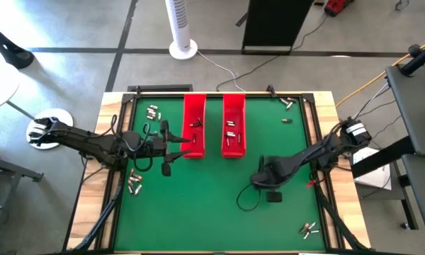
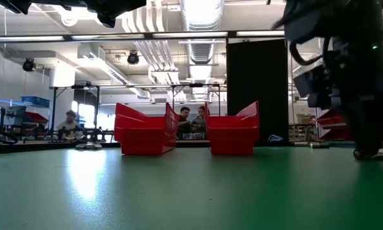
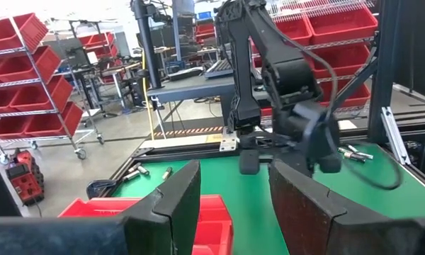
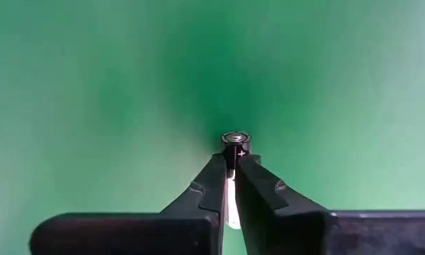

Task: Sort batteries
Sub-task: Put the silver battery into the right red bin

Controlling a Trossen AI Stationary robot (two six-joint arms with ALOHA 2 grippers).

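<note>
Two long red trays (image 1: pixel 193 106) (image 1: pixel 234 106) stand side by side at the far middle of the green mat (image 1: pixel 212 212). A few batteries (image 1: pixel 230 134) lie in them. More batteries lie loose on the mat at the far left (image 1: pixel 152 112), near left (image 1: pixel 133 183), far right (image 1: pixel 287 103) and near right (image 1: pixel 309 228). My right gripper (image 1: pixel 261 178) points down over the mat to the right of centre and is shut on one battery (image 4: pixel 235 142). My left gripper (image 1: pixel 193 142) stands level at the left tray's near end, open, with nothing between its fingers (image 3: pixel 188 191). My right gripper pinches the battery's body (image 4: pixel 231 202) between its two fingers, coming from above and pointing down. The battery lies across the fingertips, nearly flat. Its dark plus end (image 4: pixel 235 139) sticks out sideways from the fingertips.
A black frame rail (image 1: pixel 120 127) runs round the mat. In the low view the two trays (image 2: pixel 143 131) (image 2: pixel 233 131) stand ahead, with the right gripper (image 2: pixel 364 152) low at the right. People sit in the room beyond the table's far edge. Bare mat lies at the near middle.
</note>
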